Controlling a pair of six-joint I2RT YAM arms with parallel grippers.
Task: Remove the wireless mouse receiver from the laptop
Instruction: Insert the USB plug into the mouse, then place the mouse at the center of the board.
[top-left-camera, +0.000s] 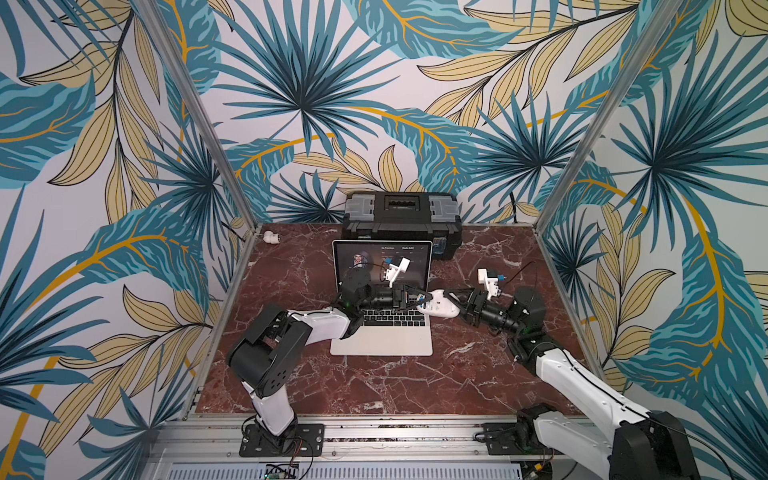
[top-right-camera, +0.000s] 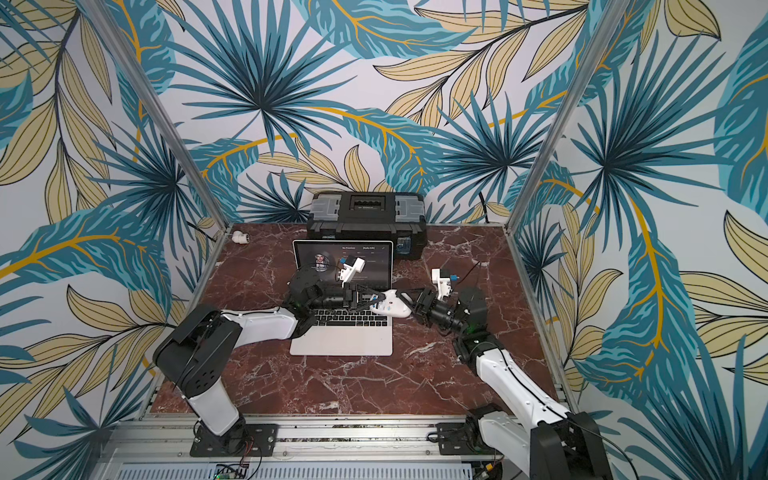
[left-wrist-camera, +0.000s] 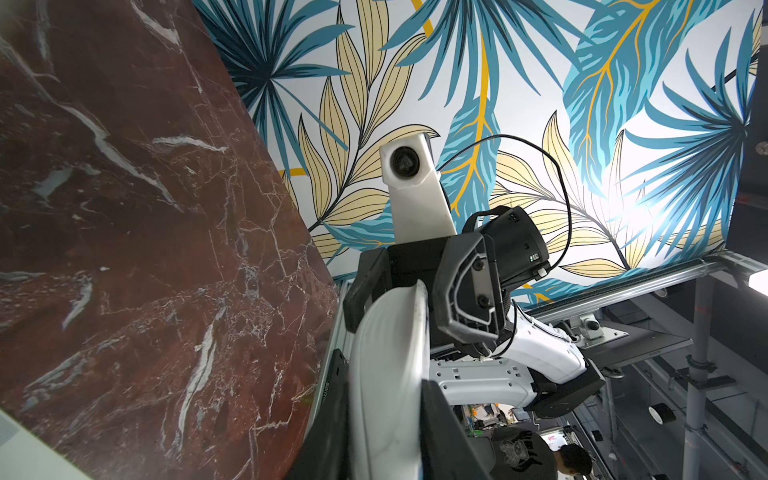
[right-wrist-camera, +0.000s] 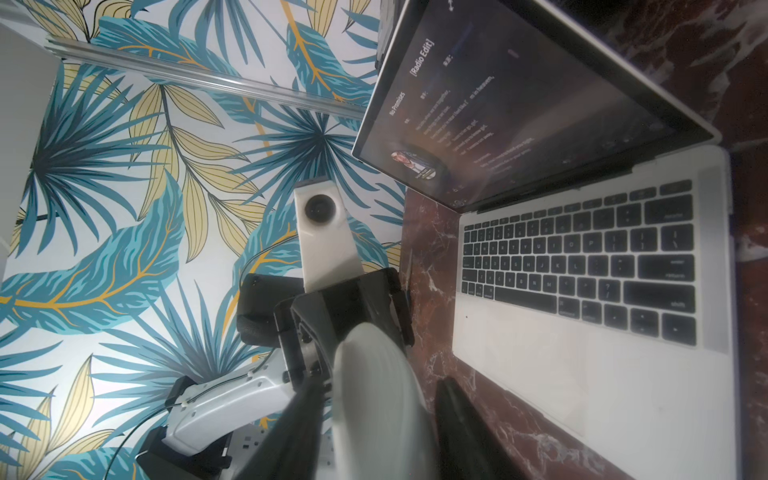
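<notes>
I have the mouse (top-left-camera: 438, 308) gripped from both ends, just beside the right edge of the laptop (top-left-camera: 382, 340). My left fingers (top-left-camera: 422, 302) are drawn in to a narrow gap and clamp the end nearest the laptop. My left arm (top-left-camera: 320, 324) reaches there across the keyboard (top-left-camera: 392, 319). My right fingers (top-left-camera: 460, 305) come in from the opposite side, at the end of my right arm (top-left-camera: 577, 378), and close on the far end. In both top views the mouse (top-right-camera: 392, 308) lies with its grey-white underside and blue label turned up, its long axis running between the two pairs of fingers.

In the left wrist view the mouse (left-wrist-camera: 386, 374) shows edge-on. My left fingers (left-wrist-camera: 453, 440) are dark on either side of it near the lens, and my right fingers (left-wrist-camera: 465, 291) press against it farther off. In the right wrist view the mouse (right-wrist-camera: 374, 395) is blurred between my right fingers (right-wrist-camera: 457, 428), and the laptop (right-wrist-camera: 582, 374) lies open just beside it.

The laptop stands open at the middle of the tabletop (top-left-camera: 374, 382), its dark screen (top-left-camera: 380, 262) showing a round portrait and lines of text. A black toolbox (top-left-camera: 401, 220) sits right behind the screen. A small white fitting (top-left-camera: 271, 237) lies in the far left corner, well apart. The receiver is too small for me to make out in any view.
</notes>
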